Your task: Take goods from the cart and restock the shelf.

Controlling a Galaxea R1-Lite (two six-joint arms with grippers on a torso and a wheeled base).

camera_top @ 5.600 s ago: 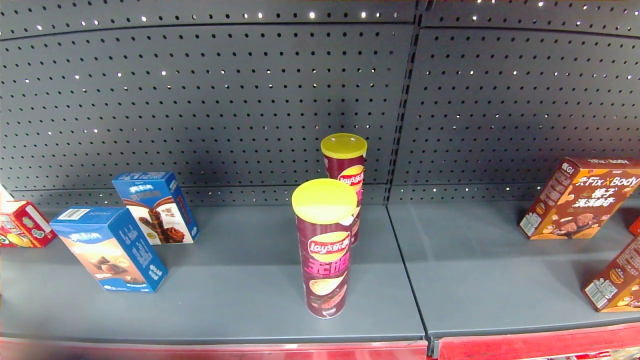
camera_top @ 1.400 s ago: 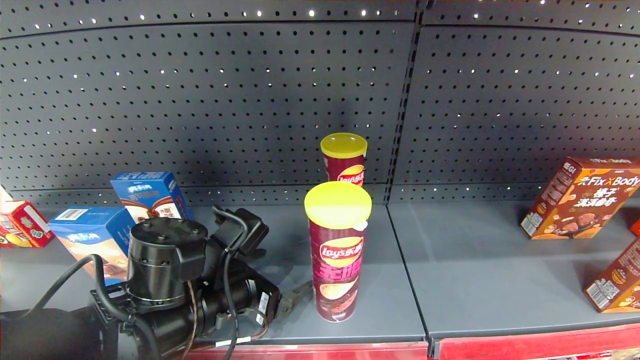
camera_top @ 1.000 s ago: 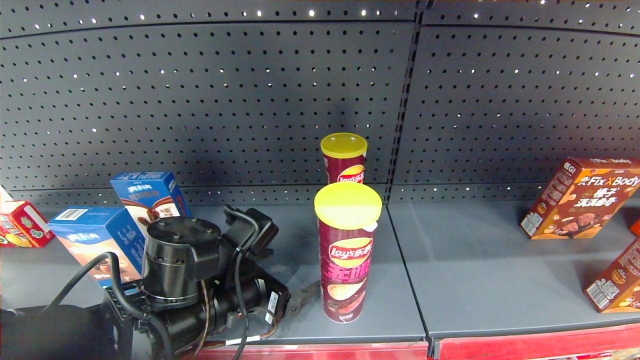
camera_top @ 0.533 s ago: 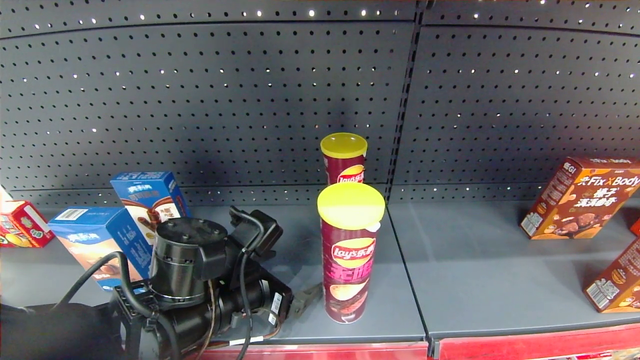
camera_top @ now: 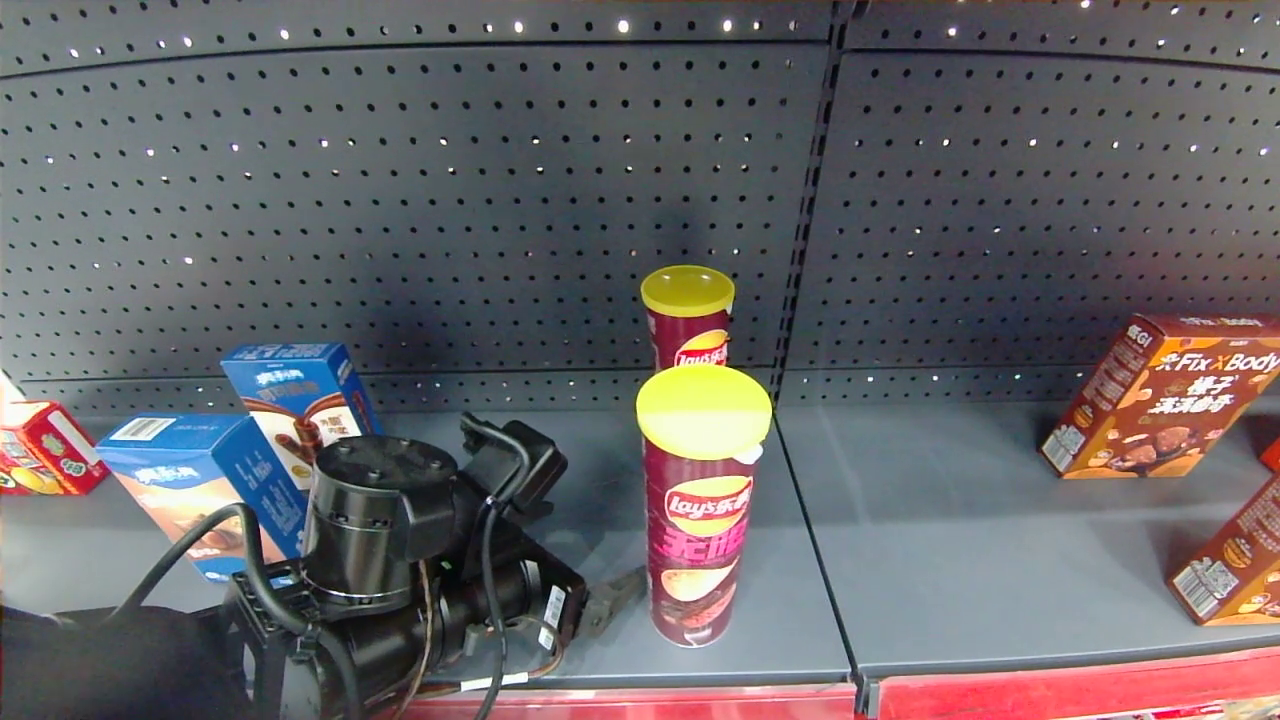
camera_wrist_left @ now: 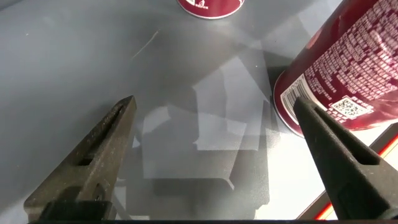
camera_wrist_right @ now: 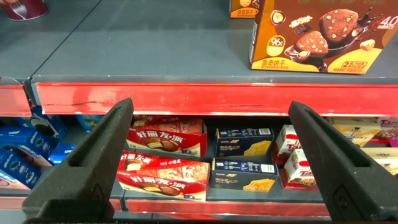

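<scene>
Spread wide, the left gripper (camera_wrist_left: 212, 102) is laid against the near chip canister (camera_top: 700, 540), seemingly to align it with the far canister (camera_top: 688, 320); the right gripper (camera_wrist_right: 211, 109) is parted too.

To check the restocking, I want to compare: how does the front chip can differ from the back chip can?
The front chip can stands near the front edge of the shelf; the back chip can stands by the pegboard wall. The open left gripper is beside the front chip can; no gripper is near the back chip can. Both are upright and maroon, with yellow lids.
</scene>
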